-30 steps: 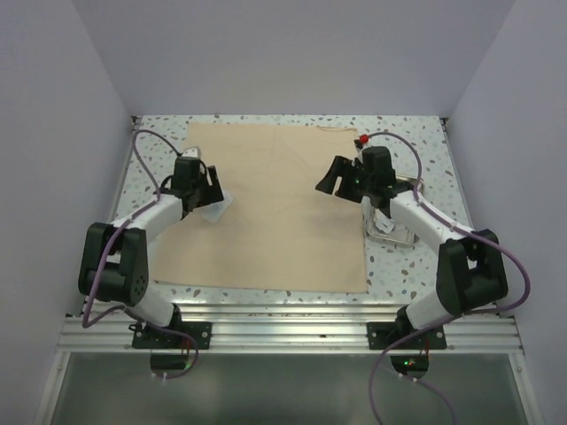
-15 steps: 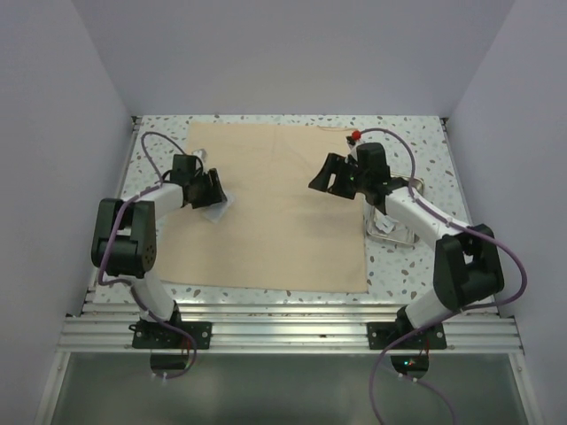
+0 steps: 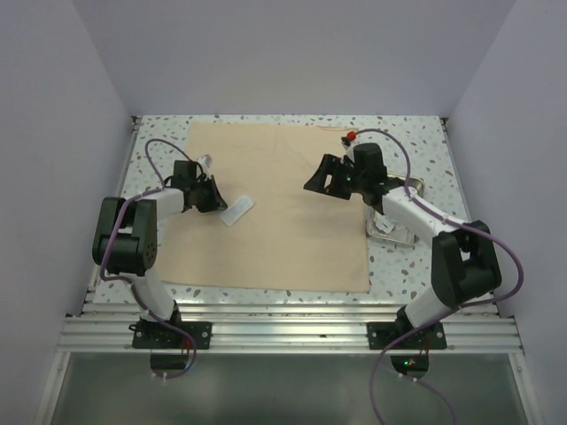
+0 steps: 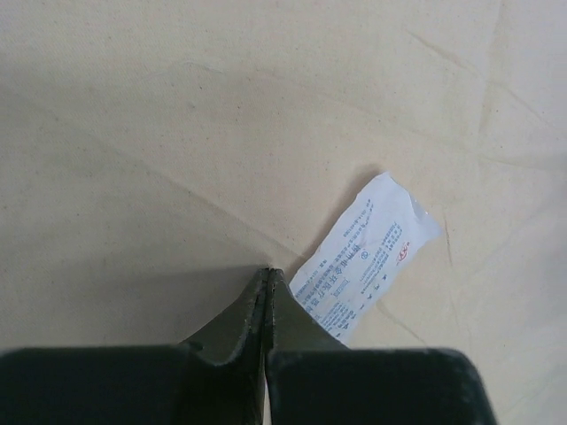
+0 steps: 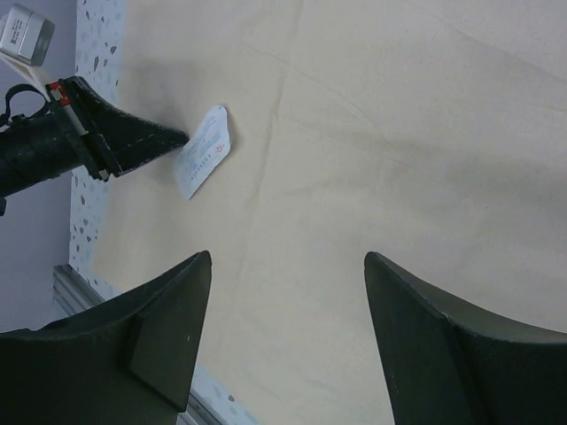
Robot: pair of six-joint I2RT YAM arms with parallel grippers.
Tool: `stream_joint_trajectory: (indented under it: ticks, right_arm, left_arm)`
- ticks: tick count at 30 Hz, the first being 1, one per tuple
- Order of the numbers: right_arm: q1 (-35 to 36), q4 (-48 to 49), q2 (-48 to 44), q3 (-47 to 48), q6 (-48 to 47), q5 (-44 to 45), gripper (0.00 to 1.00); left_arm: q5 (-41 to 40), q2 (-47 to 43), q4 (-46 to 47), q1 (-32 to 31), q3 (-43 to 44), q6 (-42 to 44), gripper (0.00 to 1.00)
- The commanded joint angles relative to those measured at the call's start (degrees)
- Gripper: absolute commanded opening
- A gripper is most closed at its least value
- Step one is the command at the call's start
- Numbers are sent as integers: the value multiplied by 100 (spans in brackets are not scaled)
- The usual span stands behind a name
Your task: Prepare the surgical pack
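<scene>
Left gripper (image 4: 267, 276) is clenched: the left wrist view shows both fingers pressed together to a single point with nothing between them. One white gauze packet (image 4: 368, 257) lies flat on the beige cloth sheet (image 4: 177, 133) just beside that point, printed face up (blue and red text, too small to read). Whether the packet's near end touches the finger cannot be told, since the finger hides it.

From the top external view, the left gripper (image 3: 211, 197) sits low over the sheet's left part, with the packet (image 3: 237, 210) to its right. The sheet (image 3: 283, 239) is spread open on the speckled table (image 3: 407, 266).

Right gripper (image 3: 321, 177) hangs above the sheet's right part with jaws spread wide and empty. Its own wrist view confirms this: the right gripper (image 5: 285, 261) frames bare cloth only, with the packet (image 5: 202, 152) and left gripper (image 5: 173, 137) well beyond.

Only the top view shows the steel tray (image 3: 418, 186), on the table off the sheet's right edge, partly under the right arm.
</scene>
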Motion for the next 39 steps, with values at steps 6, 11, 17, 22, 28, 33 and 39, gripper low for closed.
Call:
stream_joint_trajectory:
  ticks: [6,11,17,22,28,33,39]
  right_arm:
    - [299,1292,882,26,430,-1116,77]
    - [730,1968,1762,343,895,-1310,75]
    - [1020,2979,2404,299,1642,-1346,72]
    - [1196,2910,2641,343,1801,-1083,71]
    - [1293,2979,2843,273,2108,-845,62]
    - [1319,3314,3054,308,2399,-793,48]
    - [1319,3226,3064,396,2407,-573,15]
  left_arm:
    - [725,-65,236,-25,-552,-202,22]
    - [840,-74,350,-271,-728,-246,23]
    - [849,49,710,-754,-930,-456,21]
    - [787,40,869,-851,-1106,-536,20]
    - [655,23,922,-966,-1202,-544,18]
    - [629,49,931,-1062,-1211,-545,18]
    - [576,14,904,-1062,-1229,-492,17]
